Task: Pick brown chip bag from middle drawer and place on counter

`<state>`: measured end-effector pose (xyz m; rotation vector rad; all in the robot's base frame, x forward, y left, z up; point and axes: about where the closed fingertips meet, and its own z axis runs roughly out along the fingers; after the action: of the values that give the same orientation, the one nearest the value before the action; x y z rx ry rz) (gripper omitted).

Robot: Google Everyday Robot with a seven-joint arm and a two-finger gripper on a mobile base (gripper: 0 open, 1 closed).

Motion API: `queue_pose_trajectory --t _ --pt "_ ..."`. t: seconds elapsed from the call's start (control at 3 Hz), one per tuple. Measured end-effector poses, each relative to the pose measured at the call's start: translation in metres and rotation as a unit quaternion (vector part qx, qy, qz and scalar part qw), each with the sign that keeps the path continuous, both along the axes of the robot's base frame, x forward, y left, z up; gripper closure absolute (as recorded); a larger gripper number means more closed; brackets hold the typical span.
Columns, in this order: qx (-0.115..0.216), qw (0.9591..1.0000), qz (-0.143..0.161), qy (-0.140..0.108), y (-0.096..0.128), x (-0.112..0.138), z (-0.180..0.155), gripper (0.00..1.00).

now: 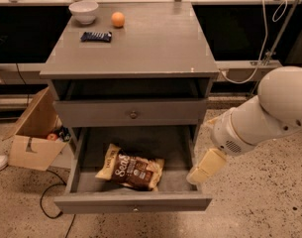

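reaching step: the pincer (206, 166) hangs at the open middle drawer (135, 202), under the table (155, 43) front-right corner; it is open. brown chip bag (130, 166) lies inside; next, swing left and down.

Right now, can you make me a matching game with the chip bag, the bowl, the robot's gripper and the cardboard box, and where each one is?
Things:
1. brown chip bag
2. white bowl
3. gripper
4. cardboard box

Places:
A. on the floor, left side
B. lying in the open middle drawer
C. at that drawer's right edge
D. back left of the counter

Pairs: 1-B, 2-D, 3-C, 4-A.
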<state>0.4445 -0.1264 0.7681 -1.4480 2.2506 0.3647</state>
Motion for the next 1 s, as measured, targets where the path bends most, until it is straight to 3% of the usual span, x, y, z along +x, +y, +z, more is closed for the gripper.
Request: queue_pose_trajectory --t 0.33,0.67,1.0 --pt "0.004 1.0 0.002 0.005 0.004 0.009 -0.015 0.0" --pt "0.014 0.9995 0.029 -0.001 0.033 0.038 -0.065 0.0" --pt "0.03 0.9984 0.041 -0.022 0.069 0.073 -0.123 0.0"
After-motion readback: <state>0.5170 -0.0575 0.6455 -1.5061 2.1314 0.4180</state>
